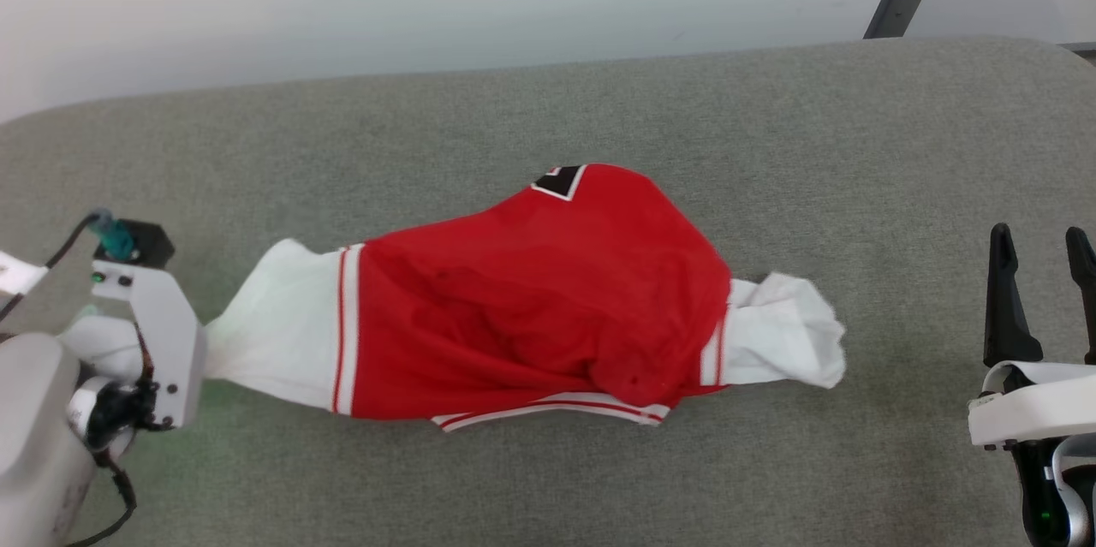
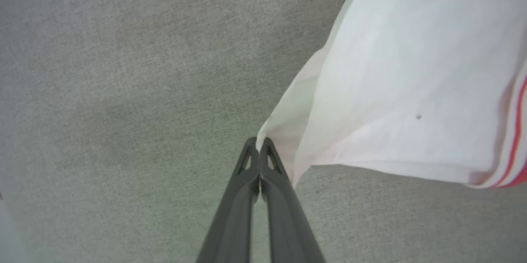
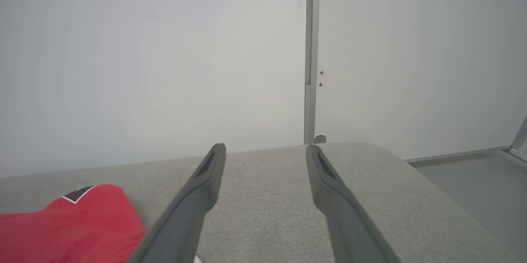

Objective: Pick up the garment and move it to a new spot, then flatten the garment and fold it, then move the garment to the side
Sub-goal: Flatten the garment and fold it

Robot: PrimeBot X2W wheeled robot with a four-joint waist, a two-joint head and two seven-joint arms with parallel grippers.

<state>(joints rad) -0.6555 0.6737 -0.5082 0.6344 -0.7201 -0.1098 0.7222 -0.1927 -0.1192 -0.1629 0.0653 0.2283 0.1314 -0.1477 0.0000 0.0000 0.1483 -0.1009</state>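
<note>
The garment [image 1: 531, 307] lies stretched lengthwise across the middle of the grey padded bench [image 1: 771, 119], with its red body bunched and rumpled in the centre. A small black patch [image 1: 558, 181] edged in white sits on the side of the garment nearest the bench's far edge. Red-and-white striped trim runs along the side nearest the bench's front edge. One white sleeve [image 1: 282, 333] points toward the bench's left end and is drawn out to a narrow tip. The other white sleeve [image 1: 783, 333] lies crumpled toward the bench's right end.

The left gripper [image 2: 259, 143] is near the bench's left end, low over the fabric surface. Its jaws are pressed together on the very tip of the drawn-out sleeve, as the left wrist view shows. From that pinch the white cloth fans out toward the striped band.

The right gripper [image 1: 1039, 239] is over the bench's right end, well apart from the crumpled sleeve. Its jaws stand wide apart with nothing between them. In the right wrist view the right gripper points over the bench's far edge toward a pale wall [image 3: 144, 57], and the red cloth shows at the lower left.

A dark slanted bracket [image 1: 899, 3] stands behind the bench's far right corner.
</note>
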